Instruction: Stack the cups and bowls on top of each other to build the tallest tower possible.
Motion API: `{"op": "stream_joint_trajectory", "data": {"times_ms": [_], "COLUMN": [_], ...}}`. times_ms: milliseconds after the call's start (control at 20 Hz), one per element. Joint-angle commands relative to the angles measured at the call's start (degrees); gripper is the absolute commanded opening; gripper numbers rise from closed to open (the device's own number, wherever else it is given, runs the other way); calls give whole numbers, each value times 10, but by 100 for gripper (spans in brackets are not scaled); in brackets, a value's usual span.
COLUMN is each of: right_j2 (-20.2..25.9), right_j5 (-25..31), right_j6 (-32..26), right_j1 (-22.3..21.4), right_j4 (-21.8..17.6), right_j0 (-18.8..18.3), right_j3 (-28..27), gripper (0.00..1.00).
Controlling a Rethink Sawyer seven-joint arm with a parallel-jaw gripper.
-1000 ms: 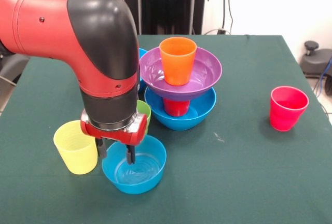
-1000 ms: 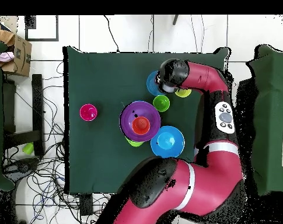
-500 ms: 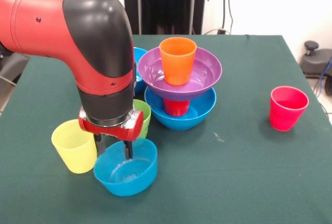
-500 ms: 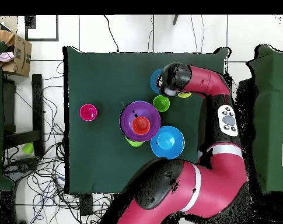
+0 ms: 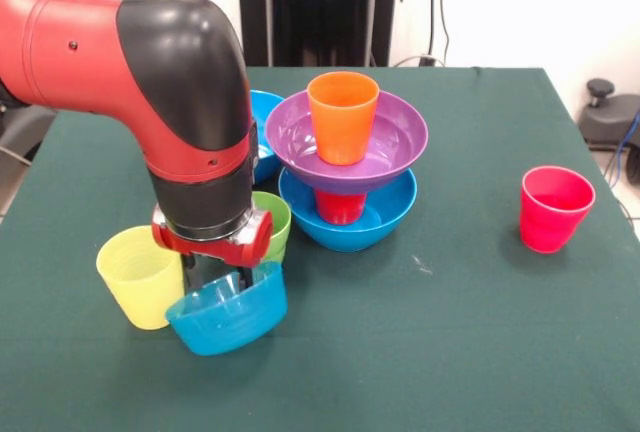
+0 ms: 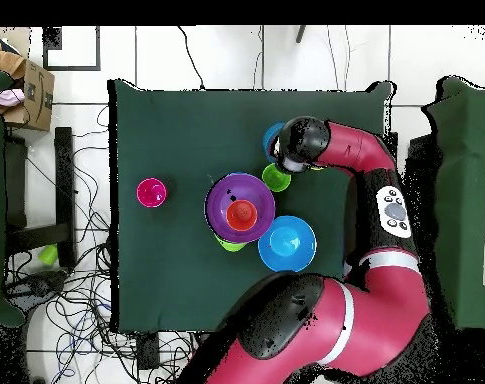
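Note:
My gripper (image 5: 224,280) is open at the rim of the small blue bowl (image 5: 226,314), and the bowl is tilted. The yellow cup (image 5: 139,276) stands right beside it, and the light green cup (image 5: 271,220) stands behind it. The tower has a large blue bowl (image 5: 352,220), a red cup (image 5: 340,206), the purple bowl (image 5: 385,147) and the orange cup (image 5: 343,115) on top. The pinkish-red cup (image 5: 553,208) stands alone at the right. In the overhead view my arm's wrist (image 6: 298,143) covers most of the small blue bowl (image 6: 272,134).
A second large blue bowl (image 6: 287,243) stands beside the tower, partly behind my arm in the front view (image 5: 264,117). A small green bowl (image 6: 227,243) peeks out from under the purple bowl (image 6: 226,205). Cardboard box (image 6: 31,92) lies off the table.
The small blue bowl has tilted further at my open gripper. The gripper has shifted a little toward the yellow cup.

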Motion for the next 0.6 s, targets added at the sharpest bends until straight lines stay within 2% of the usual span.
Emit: {"op": "stream_joint_trajectory", "data": {"times_ms": [50, 600], "right_j2": [42, 35], "right_j5": [-32, -5], "right_j6": [-118, -108], "right_j1": [-15, -37], "right_j4": [-48, -44], "right_j0": [2, 9], "right_j3": [65, 72], "gripper": [100, 100]}}
